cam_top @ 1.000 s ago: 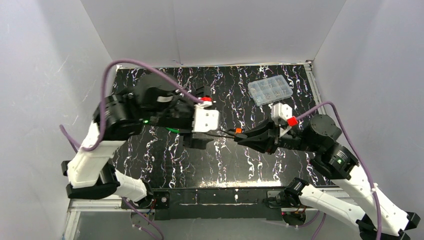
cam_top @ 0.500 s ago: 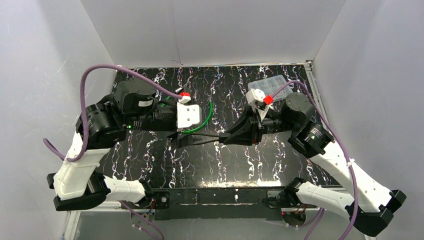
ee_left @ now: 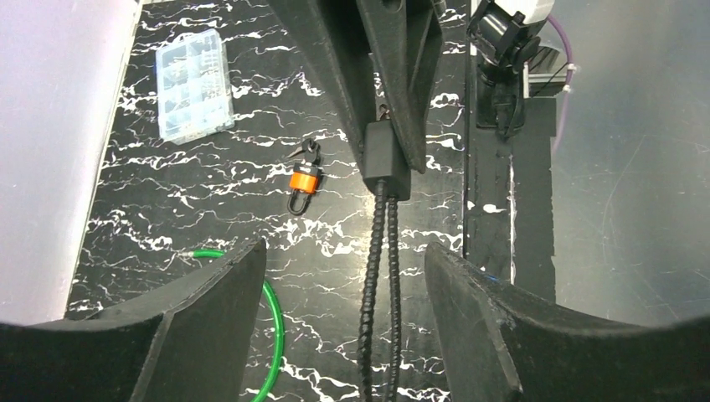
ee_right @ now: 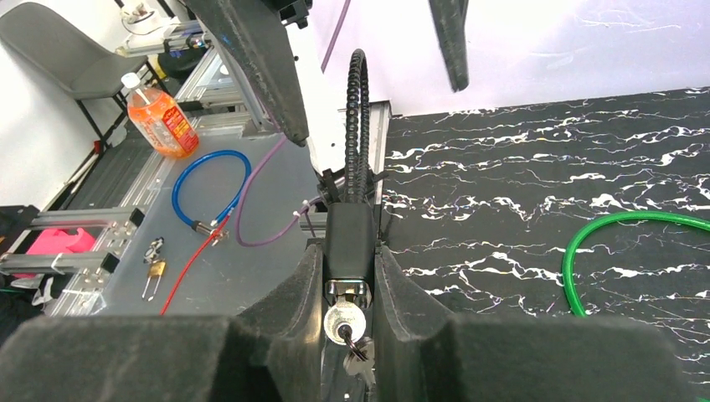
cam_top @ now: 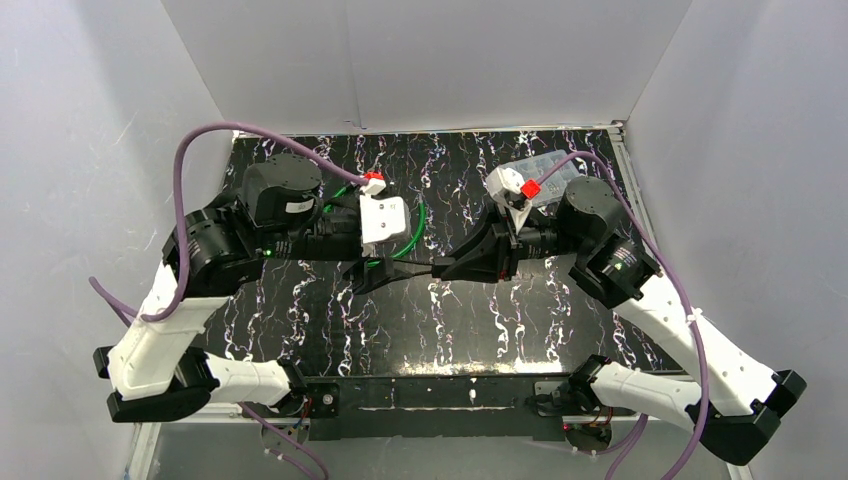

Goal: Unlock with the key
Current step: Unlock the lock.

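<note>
The right gripper (ee_right: 350,261) is pinching the black body of the cable lock (ee_right: 350,234) between its pads, held clear of the counter (ee_right: 586,167); a key (ee_right: 343,325) sits in the silver cylinder at the end of the body nearest this gripper's wrist; the lock's ribbed cable (ee_right: 358,117) runs straight out ahead of the gripper and passes between the fingers of the left gripper (ee_left: 343,251), which faces it tip to tip; the left gripper stands spread, one finger on each side of the cable, neither touching it; beyond its tips, on the left of its wrist view, a small orange padlock (ee_left: 305,180) lies on the counter; a clear compartment box (ee_left: 194,84) lies further out; a green cable (ee_left: 272,318) curls just beside its left-hand finger.
</note>
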{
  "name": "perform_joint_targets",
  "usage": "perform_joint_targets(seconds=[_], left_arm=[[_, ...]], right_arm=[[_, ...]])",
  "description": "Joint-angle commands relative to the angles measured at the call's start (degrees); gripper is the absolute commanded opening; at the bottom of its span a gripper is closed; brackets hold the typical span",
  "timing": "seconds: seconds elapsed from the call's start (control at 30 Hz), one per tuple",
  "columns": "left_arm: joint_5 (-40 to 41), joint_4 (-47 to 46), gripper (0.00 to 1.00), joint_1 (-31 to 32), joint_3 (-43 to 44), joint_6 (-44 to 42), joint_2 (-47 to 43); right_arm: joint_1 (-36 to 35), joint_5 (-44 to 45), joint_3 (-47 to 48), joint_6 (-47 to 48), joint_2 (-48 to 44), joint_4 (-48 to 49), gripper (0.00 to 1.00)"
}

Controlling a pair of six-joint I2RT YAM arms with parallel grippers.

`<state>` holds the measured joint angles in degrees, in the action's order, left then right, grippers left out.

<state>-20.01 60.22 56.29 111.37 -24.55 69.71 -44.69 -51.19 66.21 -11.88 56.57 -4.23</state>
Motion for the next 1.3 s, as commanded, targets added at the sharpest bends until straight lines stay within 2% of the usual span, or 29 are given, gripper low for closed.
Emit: perform_joint_targets(seconds=[0.0, 0.37, 0.73, 1.27], left_arm=[[-3.07, -0.52, 0.65, -0.39, -0.62, 2.03, 0.36], [-4.68, -0.39, 0.48, -0.39, -0.13, 1.84, 3.38], [-3.45, -0.61, 0.02, -0.39, 1.79, 0.36, 5.23], [-1.8, 2.92, 0.0, -1.45, 5.8, -4.97, 4.68]], right_arm=[[0.16, 1.18, 3.37, 0.18, -0.72, 3.48, 0.01], [0.11, 4.02, 2.35, 0.0, -2.33, 5.76, 0.01], [0.15, 5.11, -0.02, -1.97, -3.34, 9.79, 0.01], [0.14, 9.1, -5.01, 0.78, -10.43, 4.34, 0.01]])
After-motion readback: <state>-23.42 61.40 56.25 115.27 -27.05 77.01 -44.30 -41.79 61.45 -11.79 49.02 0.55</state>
